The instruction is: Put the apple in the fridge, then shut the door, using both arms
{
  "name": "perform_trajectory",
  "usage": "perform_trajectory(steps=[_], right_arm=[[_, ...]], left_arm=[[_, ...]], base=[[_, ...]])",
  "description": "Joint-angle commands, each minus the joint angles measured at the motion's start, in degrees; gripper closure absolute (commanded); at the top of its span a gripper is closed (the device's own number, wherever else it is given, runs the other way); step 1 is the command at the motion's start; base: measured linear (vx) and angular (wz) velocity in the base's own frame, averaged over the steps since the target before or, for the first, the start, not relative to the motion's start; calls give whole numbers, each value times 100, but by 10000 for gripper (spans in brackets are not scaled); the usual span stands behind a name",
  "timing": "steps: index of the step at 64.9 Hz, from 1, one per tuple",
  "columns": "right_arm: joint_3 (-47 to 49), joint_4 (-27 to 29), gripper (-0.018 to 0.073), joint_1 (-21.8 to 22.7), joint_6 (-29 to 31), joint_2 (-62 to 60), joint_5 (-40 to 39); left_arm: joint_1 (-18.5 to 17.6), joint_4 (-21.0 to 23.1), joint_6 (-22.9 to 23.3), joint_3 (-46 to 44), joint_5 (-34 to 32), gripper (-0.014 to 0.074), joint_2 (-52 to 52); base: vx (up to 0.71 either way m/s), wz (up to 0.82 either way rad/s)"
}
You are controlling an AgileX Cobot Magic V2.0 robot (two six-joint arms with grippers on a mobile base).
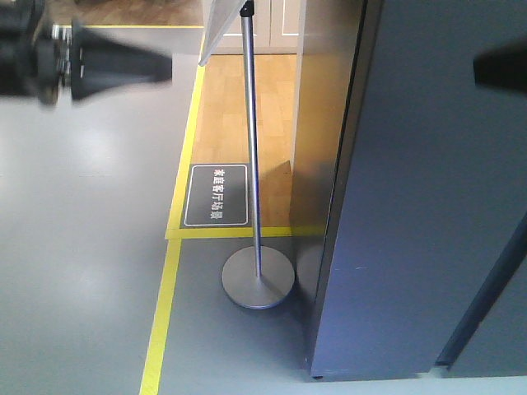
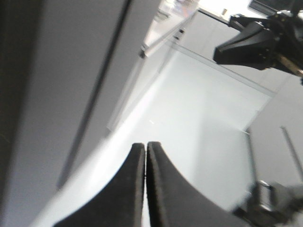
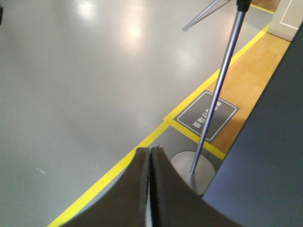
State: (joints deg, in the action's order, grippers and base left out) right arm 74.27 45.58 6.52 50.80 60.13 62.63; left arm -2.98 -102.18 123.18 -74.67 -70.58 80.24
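The apple is out of view in every frame. The dark grey fridge (image 1: 412, 206) fills the right of the front view, showing only its outer panels. A dark slanted seam crosses its lower right, and I cannot tell which panel is the door. My left gripper (image 2: 145, 145) is shut on nothing; it hangs at the top left of the front view (image 1: 165, 62), away from the fridge. A grey fridge panel (image 2: 57, 94) lies on the left of its wrist view. My right gripper (image 3: 150, 150) is shut and empty, high in front of the fridge face (image 1: 482, 70), with the fridge (image 3: 265, 156) on the right of its wrist view.
A sign stand with a metal pole (image 1: 254, 164) and a round base (image 1: 258, 278) stands just left of the fridge. Yellow floor tape (image 1: 165, 313) borders a wooden floor (image 1: 239, 107) with a black floor sign (image 1: 216, 195). A white cabinet (image 1: 280, 25) is behind.
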Motion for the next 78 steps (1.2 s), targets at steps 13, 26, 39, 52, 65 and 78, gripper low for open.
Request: perform_trajectory(steps=[13,26,39,52,65,78], right_arm=[[-3351,298,564,13,613,-2455,-1135],[-5171,278,564,13,633,-3679,-1481],[-5400,478,564,13,843,-4084,-1944],[-5400,637,564,13,826,-4084,-1773],[-5400,767,564,13,826,-4084,-1749],[-5400,767,564,13,826,-4084,-1749]], left_arm=[[-45,5,-140,3825,387,605,-2325],[-45,534,-133,6131,1764,605,-3561],[-45,1132,-123,6872,2146,604,-4229],[-45,1543,-128,6849,2164,604,-4336],[-45,1539,-122,6849,2087,604,-4336],[-45,1519,-122,6849,1656,604,-4336]], base=[[0,0],[0,0],[0,0],[0,0],[0,0],[0,0]])
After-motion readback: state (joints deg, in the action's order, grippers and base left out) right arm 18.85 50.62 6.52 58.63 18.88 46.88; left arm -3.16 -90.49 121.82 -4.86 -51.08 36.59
